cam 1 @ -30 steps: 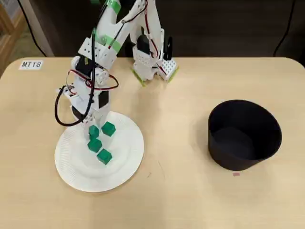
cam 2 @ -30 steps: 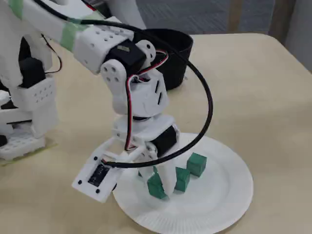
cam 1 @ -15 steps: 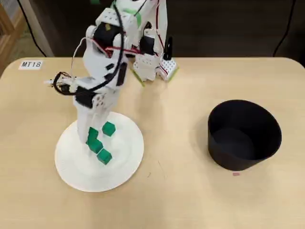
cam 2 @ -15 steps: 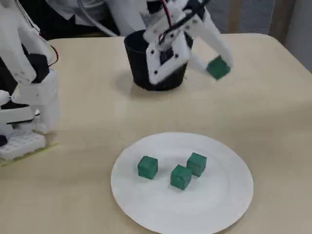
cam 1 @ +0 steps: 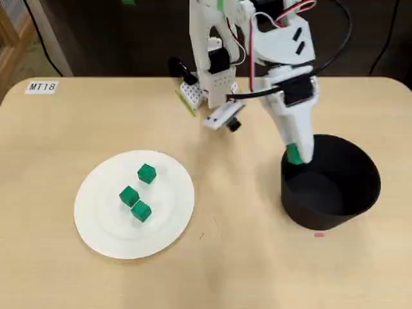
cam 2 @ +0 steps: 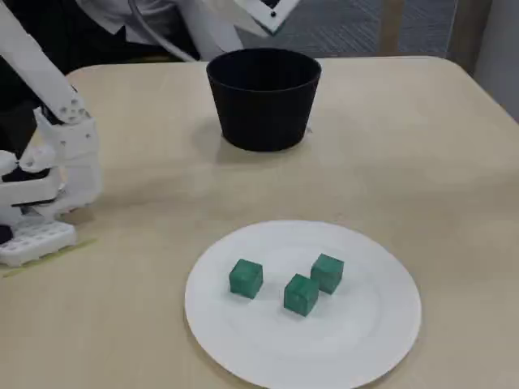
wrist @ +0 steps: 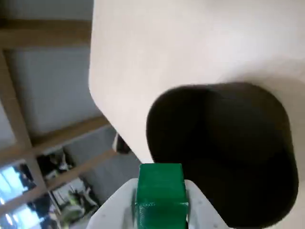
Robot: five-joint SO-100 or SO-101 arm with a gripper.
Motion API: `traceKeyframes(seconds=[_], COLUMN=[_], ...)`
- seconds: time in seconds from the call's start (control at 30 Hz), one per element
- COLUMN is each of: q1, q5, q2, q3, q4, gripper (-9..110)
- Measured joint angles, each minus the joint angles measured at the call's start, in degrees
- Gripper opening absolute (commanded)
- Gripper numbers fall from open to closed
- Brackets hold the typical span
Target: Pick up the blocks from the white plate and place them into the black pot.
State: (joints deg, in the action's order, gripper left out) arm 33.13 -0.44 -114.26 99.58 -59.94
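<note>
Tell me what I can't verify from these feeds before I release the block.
- Pot floor: the black pot interior is uniformly dark in the overhead and wrist views.
- Hand: cut off by the top edge in the fixed view.
- Held block: the fingers cover most of it in the overhead view.

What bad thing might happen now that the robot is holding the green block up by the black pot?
The pincer holds the block over the near edge of the black pot, not its middle. Dropped now, it might clip the rim and bounce onto the table. Three blocks still wait on the white plate, two touching, so grabbing one may nudge the other.
</note>
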Motion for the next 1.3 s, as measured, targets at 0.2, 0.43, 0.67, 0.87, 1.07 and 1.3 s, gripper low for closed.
traceKeyframes(seconds=[0.2, 0.43, 0.67, 0.87, 1.07, 1.3], q1=[5.19, 3.69, 1.41, 1.41, 1.14, -0.70], q5=[-1.23, -2.72, -3.60, -3.78, -3.60, -3.43], q2=[4.57, 9.58, 10.28, 10.11, 8.96, 6.77], q3=[3.16, 5.80, 6.77, 8.96, 10.72, 10.72], q4=[9.58, 17.67, 20.48, 19.95, 19.42, 17.93], gripper=[-2, -2, -2, 23, 23, -2])
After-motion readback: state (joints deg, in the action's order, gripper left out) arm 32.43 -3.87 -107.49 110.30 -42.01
